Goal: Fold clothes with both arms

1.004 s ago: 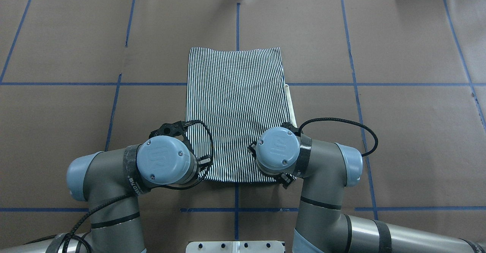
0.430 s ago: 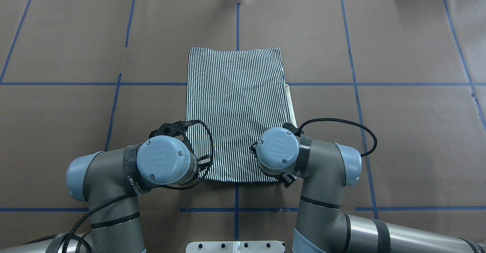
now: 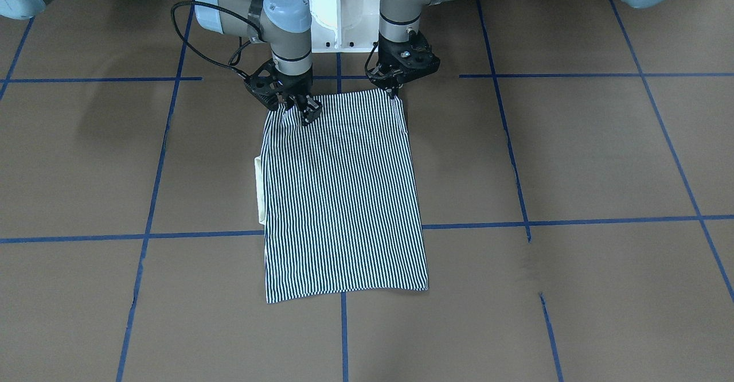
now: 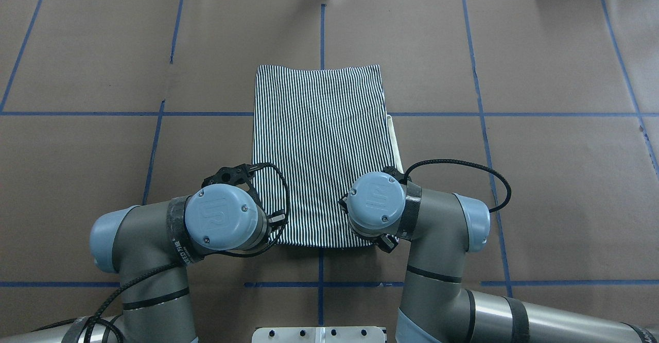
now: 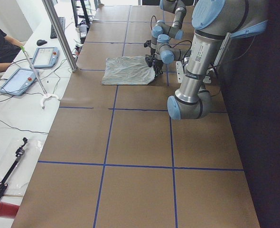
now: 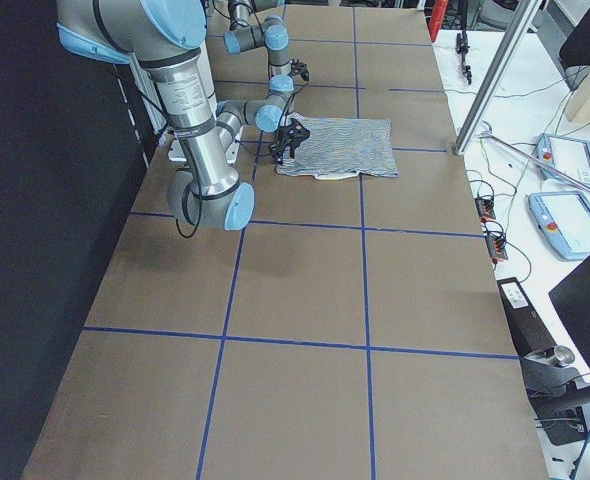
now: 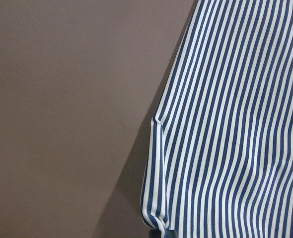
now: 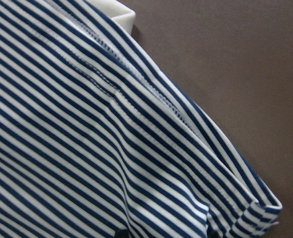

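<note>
Lowered the right arm (image 4: 437, 219) a hair and began closing its hand since a second ago; left the left arm (image 4: 154, 229) and the polo shirt (image 4: 319, 142) as they were. On the left, pinches the shirt's near left corner with the left hand (image 3: 395, 88), fingers together on the cloth, and holds that edge just off the brown worktop (image 4: 103, 152), with a shadow beneath it in the wrist view. Lies mid-worktop as a long striped rectangle, folded, far edge flat, crossing a blue tape line (image 4: 515, 114). Shows a strip of cream collar (image 4: 394, 142) poking out along the right side. On the right, closes the right hand on the near right corner, not yet clamped, stitched hem bunched between the fingers. Stands both wrists upright over the near edge, close by the white base (image 3: 338, 9).
</note>
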Controlling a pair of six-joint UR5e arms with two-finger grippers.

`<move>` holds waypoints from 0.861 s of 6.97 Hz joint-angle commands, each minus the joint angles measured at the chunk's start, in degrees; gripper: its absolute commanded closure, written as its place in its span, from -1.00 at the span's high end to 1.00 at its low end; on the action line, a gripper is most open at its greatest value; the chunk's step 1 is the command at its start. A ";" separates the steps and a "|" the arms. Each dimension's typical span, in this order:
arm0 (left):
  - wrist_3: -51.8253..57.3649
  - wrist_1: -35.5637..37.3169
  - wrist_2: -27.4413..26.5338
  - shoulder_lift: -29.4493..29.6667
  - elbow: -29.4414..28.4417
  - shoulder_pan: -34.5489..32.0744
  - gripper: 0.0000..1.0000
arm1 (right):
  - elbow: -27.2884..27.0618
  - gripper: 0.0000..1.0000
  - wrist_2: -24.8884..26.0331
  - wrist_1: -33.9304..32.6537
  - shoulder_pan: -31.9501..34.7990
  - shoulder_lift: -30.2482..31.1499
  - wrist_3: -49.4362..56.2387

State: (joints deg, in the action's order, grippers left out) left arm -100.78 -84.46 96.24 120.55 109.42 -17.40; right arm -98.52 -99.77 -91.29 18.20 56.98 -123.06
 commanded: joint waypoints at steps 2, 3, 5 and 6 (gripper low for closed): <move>-0.03 0.00 0.00 0.03 0.00 0.00 -1.00 | -1.14 -1.00 0.18 -1.70 -0.01 -0.47 -0.34; -0.03 0.00 0.00 0.03 0.00 0.00 -1.00 | -1.23 -1.00 0.45 -1.70 0.08 -0.56 -0.43; 0.06 0.00 0.00 -0.05 0.61 0.00 -1.00 | -4.20 -1.00 -0.42 -1.70 0.43 0.14 0.18; 0.06 0.17 0.00 -0.49 2.53 0.26 -1.00 | -5.61 -1.00 -1.91 -1.61 0.43 0.49 0.36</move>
State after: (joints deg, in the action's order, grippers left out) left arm -100.75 -84.42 96.24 120.45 110.31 -17.35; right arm -102.23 -100.29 -92.94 18.53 57.00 -122.99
